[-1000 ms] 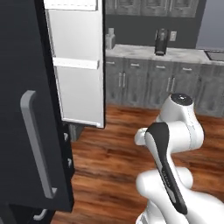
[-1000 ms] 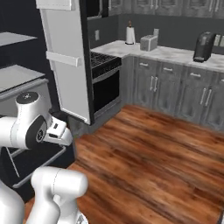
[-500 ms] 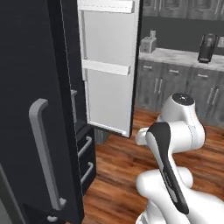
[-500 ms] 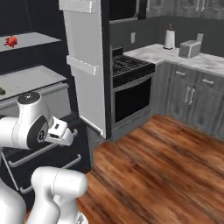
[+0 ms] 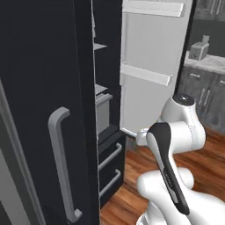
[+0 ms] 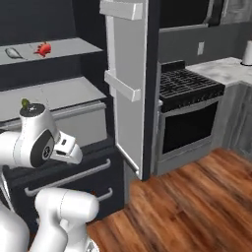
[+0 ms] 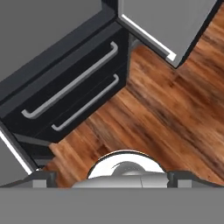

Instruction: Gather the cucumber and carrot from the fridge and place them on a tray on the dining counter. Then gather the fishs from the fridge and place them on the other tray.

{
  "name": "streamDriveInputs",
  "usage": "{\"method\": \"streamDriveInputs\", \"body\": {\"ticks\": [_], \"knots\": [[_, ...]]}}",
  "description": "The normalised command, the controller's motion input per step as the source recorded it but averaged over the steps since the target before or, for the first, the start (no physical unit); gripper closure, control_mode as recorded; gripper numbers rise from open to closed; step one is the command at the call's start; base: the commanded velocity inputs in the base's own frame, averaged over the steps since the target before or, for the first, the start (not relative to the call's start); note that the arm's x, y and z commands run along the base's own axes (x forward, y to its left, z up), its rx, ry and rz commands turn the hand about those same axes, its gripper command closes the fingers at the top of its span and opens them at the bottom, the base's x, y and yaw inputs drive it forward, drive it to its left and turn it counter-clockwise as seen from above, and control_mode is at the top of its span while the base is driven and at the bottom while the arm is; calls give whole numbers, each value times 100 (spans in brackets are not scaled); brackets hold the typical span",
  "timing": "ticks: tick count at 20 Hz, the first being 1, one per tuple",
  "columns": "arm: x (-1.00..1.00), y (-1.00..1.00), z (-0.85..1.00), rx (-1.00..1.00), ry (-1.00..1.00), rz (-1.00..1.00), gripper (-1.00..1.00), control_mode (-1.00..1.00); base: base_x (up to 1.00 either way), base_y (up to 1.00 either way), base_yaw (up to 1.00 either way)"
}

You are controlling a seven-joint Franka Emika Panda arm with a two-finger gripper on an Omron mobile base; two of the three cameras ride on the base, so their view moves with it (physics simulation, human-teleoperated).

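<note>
Open fridge (image 5: 44,88) looming ahead and to the left of the tool (image 7: 113,178); jaws spread wide, holding nothing, aimed down at the two lower drawers (image 7: 74,94) and the wood floor (image 7: 175,109). High above the tool on the upper shelf (image 6: 74,47), silver-grey fish (image 6: 14,53) lying just beside red-orange crab (image 6: 43,48). One shelf down, still above the tool, a small green thing (image 6: 24,103), possibly the cucumber, half hidden behind the arm and not sure enough to name. To the right of the tool, light grey inner door (image 6: 130,83) swung open; well beyond it, black stove (image 6: 189,88).

Step in hand, judging by the pose: closing on the fridge for the vegetables. Best done by squaring the base to the shelves first; then lifting the tool out of its downward aim to shelf height; going in level and wide; keeping the elbow off the open door at the right; leaving the fish and crab alone until the vegetables are on their tray.

Against a second back: whole scene swung across both base views, so a turn of the base, not of the things; shelves, fish and crab now in sight, stove in place of grey cabinets; arm's pose and wide jaws unchanged.
</note>
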Motion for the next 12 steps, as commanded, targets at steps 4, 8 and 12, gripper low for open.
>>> {"method": "streamDriveInputs", "body": {"ticks": [4,8,12], "knots": [[0,0,0,0,0,0,-100,100,61,0,47],[0,0,0,0,0,0,-100,100,56,0,47],[0,0,0,0,0,0,-100,100,45,-9,47]]}}
